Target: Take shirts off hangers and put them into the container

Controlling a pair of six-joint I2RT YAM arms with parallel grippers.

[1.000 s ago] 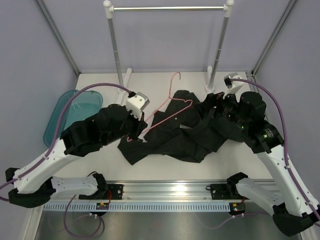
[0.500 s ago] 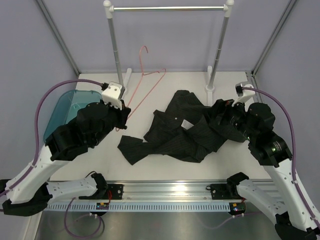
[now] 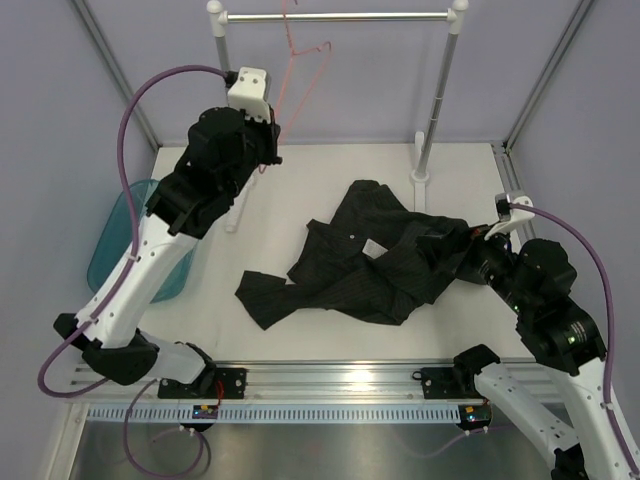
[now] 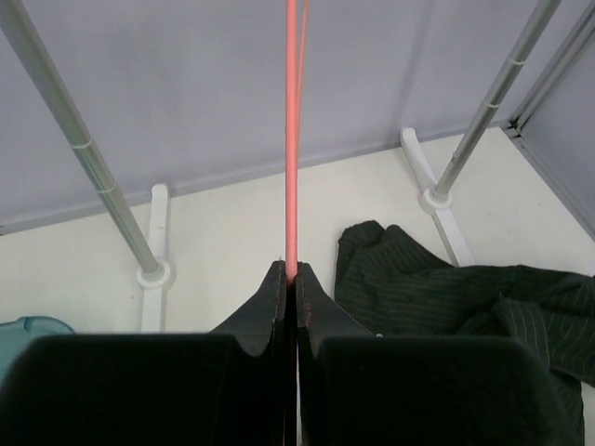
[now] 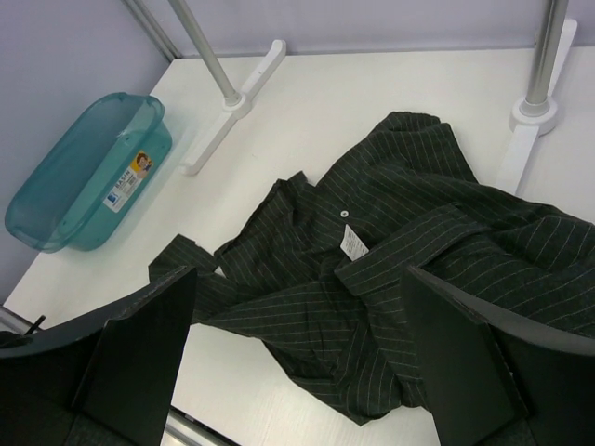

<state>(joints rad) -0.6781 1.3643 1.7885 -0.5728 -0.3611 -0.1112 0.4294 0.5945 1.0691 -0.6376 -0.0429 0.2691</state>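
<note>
The black pinstriped shirt (image 3: 360, 265) lies crumpled in the middle of the table, off the hanger, and shows in the right wrist view (image 5: 390, 251) and the left wrist view (image 4: 437, 297). My left gripper (image 3: 268, 150) is raised high at the back left, shut on the thin pink wire hanger (image 3: 300, 70), whose hook reaches up by the rail. In the left wrist view the hanger (image 4: 291, 139) runs straight up from the shut left gripper (image 4: 291, 279). My right gripper (image 5: 302, 353) is open above the shirt's right side (image 3: 480, 250), holding nothing. The teal container (image 3: 115, 235) sits at the left, partly hidden by the left arm.
A metal clothes rail (image 3: 335, 16) on two posts with white feet (image 4: 153, 274) stands across the back of the table. Grey walls close in the sides. The container (image 5: 88, 172) holds nothing. An aluminium rail with the arm bases (image 3: 340, 385) runs along the near edge.
My left arm has lifted the pink hanger off the shirt and carried it up and back to the rail. My right arm has drawn back to the right, still open.
</note>
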